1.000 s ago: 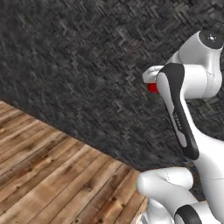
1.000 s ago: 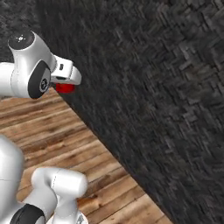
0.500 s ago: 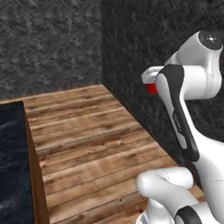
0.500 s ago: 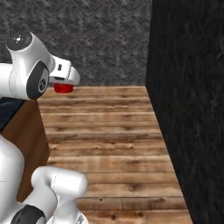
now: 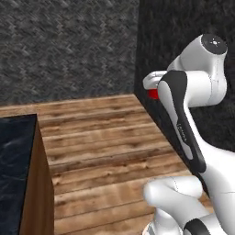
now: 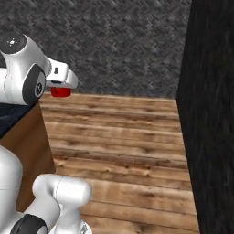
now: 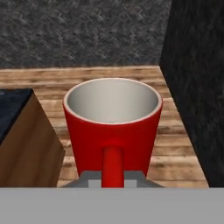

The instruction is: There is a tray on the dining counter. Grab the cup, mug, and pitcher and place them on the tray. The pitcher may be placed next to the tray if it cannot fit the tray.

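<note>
The red mug [image 7: 113,127] with its white inside hangs upright in the air, and my gripper [image 7: 113,177] is shut on its side handle. From the base views the mug [image 5: 153,94] [image 6: 60,92] peeks out under the white hand, held high above the wooden floor. A corner of the dining counter [image 5: 13,160] [image 7: 11,109], black marbled over a brown base, lies to the left of the mug and lower. The tray, the cup and the pitcher are out of view.
Wooden plank floor [image 5: 105,137] spreads ahead. A grey woven wall [image 6: 119,41] closes the back. A tall black wall [image 6: 212,114] stands close on the right, its corner near the mug [image 5: 137,69].
The whole picture has swung as the base drives and turns: the dark wall slid aside, the floor and the counter corner came into view. The mug stays held in the same pose.
</note>
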